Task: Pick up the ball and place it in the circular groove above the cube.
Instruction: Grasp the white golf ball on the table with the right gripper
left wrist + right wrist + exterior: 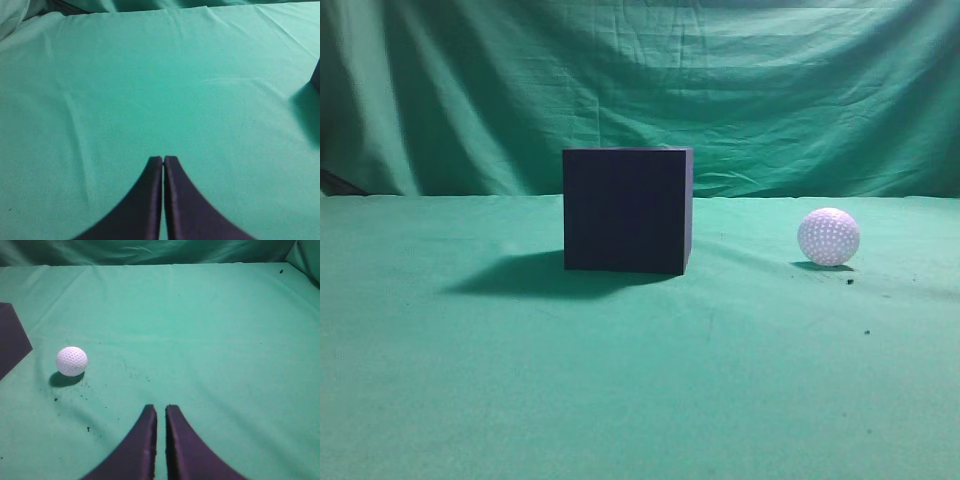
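Green-clothed table [520, 400] carries cube [626, 210] and ball [828, 237].

Ball [828, 237] well apart from cube [626, 210] — bare cloth [640, 380] between, all sides reachable.

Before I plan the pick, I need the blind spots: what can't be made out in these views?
- Groove: the exterior camera sits level with the cube, so its top face is hidden.
- Cube, left wrist view: only a dark sliver at the right edge.
- Cube, right wrist view: cut off by the left edge.
- Ball: outside the left wrist view.
- Left gripper and right gripper: absent from the exterior view.
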Available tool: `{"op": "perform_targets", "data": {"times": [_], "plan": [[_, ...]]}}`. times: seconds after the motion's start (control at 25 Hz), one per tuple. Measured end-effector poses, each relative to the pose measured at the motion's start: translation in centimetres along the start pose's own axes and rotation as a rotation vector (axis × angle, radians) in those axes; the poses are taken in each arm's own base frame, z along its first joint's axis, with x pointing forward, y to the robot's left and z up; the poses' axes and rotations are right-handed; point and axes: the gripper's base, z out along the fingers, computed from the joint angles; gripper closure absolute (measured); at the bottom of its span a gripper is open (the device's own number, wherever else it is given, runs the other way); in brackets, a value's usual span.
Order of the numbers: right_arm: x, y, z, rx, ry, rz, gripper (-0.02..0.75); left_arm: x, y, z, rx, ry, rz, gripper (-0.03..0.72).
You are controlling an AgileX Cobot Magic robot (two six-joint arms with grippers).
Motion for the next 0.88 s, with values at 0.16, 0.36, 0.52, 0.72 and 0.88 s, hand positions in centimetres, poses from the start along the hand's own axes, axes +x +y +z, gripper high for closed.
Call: {"op": "perform_targets", "data": {"times": [0.16,0.36,0.52,0.72,0.88], "plan": [[0.00,0.00,0.00,0.000,0.000,0.000,0.692,0.00,0.00,0.00,0.000,0.000,0.000,0.688],[0.00,0.00,0.00,0.000,0.000,0.000,0.692,0.00,0.00,0.00,0.000,0.000,0.000,0.688],[0.00,0.00,0.00,0.000,0.000,0.000,0.692,0.00,0.00,0.00,0.000,0.000,0.000,0.688],[0.00,0.00,0.00,0.000,0.000,0.000,0.692,0.00,0.00,0.00,0.000,0.000,0.000,0.688],[-0.62,0.05,-0.02,-0.007,-0.068,0.047,0.692,0.00,0.00,0.00,0.000,0.000,0.000,0.688]]}}
